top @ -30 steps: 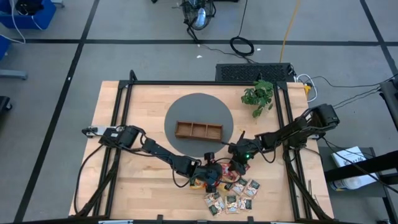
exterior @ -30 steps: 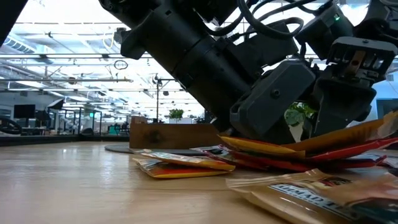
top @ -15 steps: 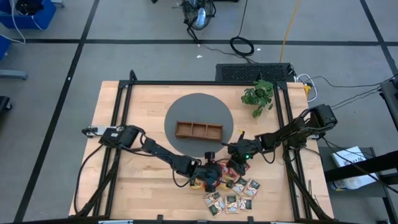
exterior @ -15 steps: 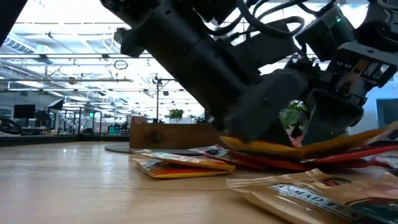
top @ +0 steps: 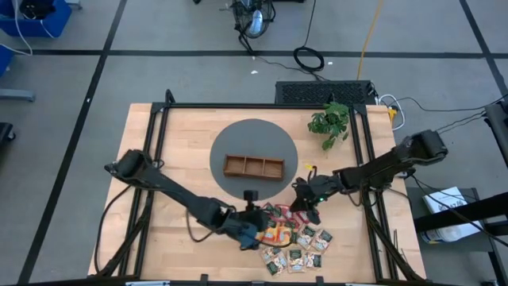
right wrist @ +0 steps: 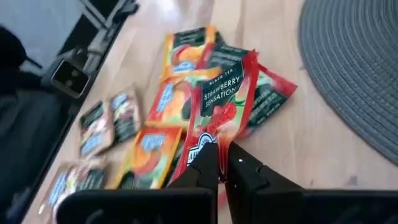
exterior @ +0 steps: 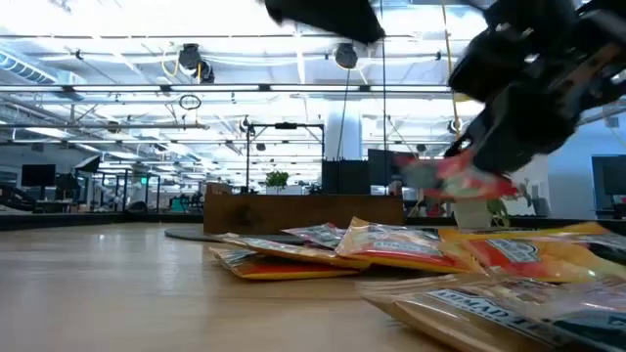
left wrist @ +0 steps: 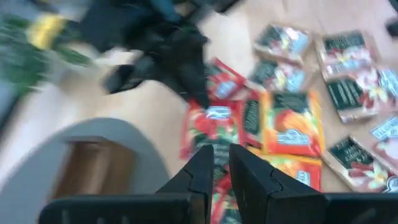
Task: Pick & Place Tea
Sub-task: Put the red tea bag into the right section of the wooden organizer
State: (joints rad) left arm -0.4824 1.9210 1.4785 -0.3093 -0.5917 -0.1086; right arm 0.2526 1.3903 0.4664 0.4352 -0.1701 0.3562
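Observation:
Tea sachets, red, orange and dark green, lie in a loose pile (top: 300, 245) near the table's front edge, also seen in the low view (exterior: 391, 249). My right gripper (top: 300, 208) is shut on a red sachet (right wrist: 222, 99) that hangs above the pile (exterior: 460, 181). My left gripper (top: 260, 229) hovers over the pile's left side, its fingers (left wrist: 205, 168) nearly together and empty. The brown wooden tray (top: 252, 167) rests on a round grey mat (top: 230, 139). My left gripper has nothing between its two fingers. The fingers slant down from the table's left side. My right gripper pinches one short end (right wrist: 217, 140) of the red sachet between its two fingertips, slanting down from the table's right side. The sachet sticks out forward past the fingers, about level and lifted clear of the pile.
A small potted plant (top: 329, 123) stands at the table's far right. The tray (exterior: 293, 210) sits behind the pile in the low view. Bare wood lies to the left of the pile and along the table's left half.
My left gripper has risen from the pile and drawn back a little toward the table's left. My right gripper has risen with the red sachet, lifting it clear. The sachets that stood tilted up under the grippers now lie flat on the pile.

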